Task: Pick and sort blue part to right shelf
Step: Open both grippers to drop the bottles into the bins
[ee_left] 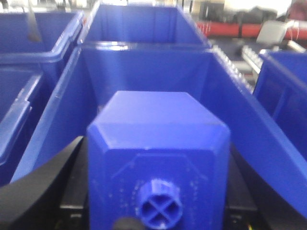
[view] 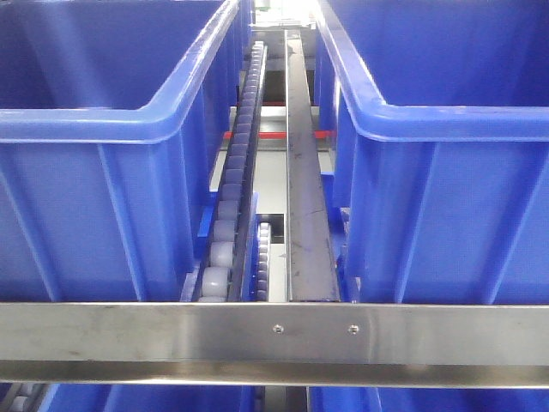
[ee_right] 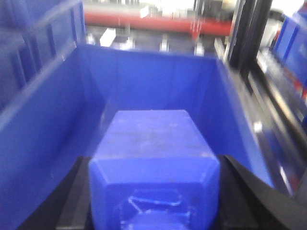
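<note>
A blocky blue part [ee_left: 156, 143] with bevelled corners and a round cross-slotted stub fills the left wrist view. My left gripper [ee_left: 158, 189] is shut on it, with black fingers [ee_left: 43, 191] pressed against both sides, above a long blue bin [ee_left: 144, 72]. In the right wrist view a second blue part [ee_right: 153, 158] sits between the black fingers [ee_right: 252, 199] of my right gripper [ee_right: 153, 201], which is shut on it over another blue bin [ee_right: 158, 76]. The front view shows the right shelf's brushed-metal front rail [view: 274, 330]; neither gripper appears there.
Two large blue bins [view: 103, 172] [view: 446, 172] stand on the shelf with a pale roller track [view: 232, 197] and a dark metal guide [view: 304, 189] between them. More blue bins [ee_left: 29, 43] flank the left gripper. A black upright post [ee_right: 249, 28] stands right of the right gripper's bin.
</note>
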You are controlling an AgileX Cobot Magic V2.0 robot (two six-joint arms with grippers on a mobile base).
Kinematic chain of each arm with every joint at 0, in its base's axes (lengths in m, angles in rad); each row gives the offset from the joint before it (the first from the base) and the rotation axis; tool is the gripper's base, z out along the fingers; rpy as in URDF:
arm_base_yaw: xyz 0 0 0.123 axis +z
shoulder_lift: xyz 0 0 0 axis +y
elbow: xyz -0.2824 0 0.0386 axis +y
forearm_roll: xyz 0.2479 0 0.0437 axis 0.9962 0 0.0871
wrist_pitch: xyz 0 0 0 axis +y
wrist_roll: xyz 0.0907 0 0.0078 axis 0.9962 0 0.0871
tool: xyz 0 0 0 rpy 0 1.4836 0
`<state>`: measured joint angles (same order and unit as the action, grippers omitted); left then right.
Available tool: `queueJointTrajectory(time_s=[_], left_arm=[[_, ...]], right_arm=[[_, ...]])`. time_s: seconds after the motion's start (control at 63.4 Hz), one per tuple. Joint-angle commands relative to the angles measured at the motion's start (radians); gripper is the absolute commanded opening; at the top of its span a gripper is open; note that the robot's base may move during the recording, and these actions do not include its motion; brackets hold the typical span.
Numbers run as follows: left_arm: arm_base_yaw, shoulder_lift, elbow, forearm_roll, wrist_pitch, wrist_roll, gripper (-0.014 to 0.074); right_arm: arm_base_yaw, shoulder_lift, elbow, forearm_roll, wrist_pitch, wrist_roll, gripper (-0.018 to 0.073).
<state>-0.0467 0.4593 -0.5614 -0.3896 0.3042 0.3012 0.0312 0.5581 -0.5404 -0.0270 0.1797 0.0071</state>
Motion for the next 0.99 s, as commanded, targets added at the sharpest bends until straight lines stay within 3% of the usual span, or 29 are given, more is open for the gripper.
queueJointTrajectory(time_s=[0.0,0.3,0.458,0.694,0.9,0.978], left_arm=[[-0.030,0.110,-0.081,-0.021,-0.125,0.008,0.0386],[-0.148,0.461,-0.201,-0.015,-0.283,0.008,0.0389],[-0.166,0.590,-0.230,-0.015,-0.356,0.008,0.0398],[-0.166,0.655,-0.245,-0.015,-0.353,0.008,0.0542],[-0.166,0.655,-0.245,-0.015,-0.353,0.008,0.0573],[-0.166,0.655,-0.245,-0.015,-0.353,0.008,0.0572]], right_arm=[[-0.001,0.096,-0.081,-0.008,-0.074,-0.007,0.0407],[-0.001,0.378,-0.156,-0.008,-0.111,-0.007,0.0407],[-0.001,0.458,-0.158,-0.008,-0.127,-0.007,0.0407],[-0.001,0.482,-0.158,-0.007,-0.180,-0.007,0.0413],[-0.001,0.486,-0.158,0.036,-0.169,-0.007,0.0611],[-0.001,0.487,-0.158,0.041,-0.162,-0.007,0.0599]])
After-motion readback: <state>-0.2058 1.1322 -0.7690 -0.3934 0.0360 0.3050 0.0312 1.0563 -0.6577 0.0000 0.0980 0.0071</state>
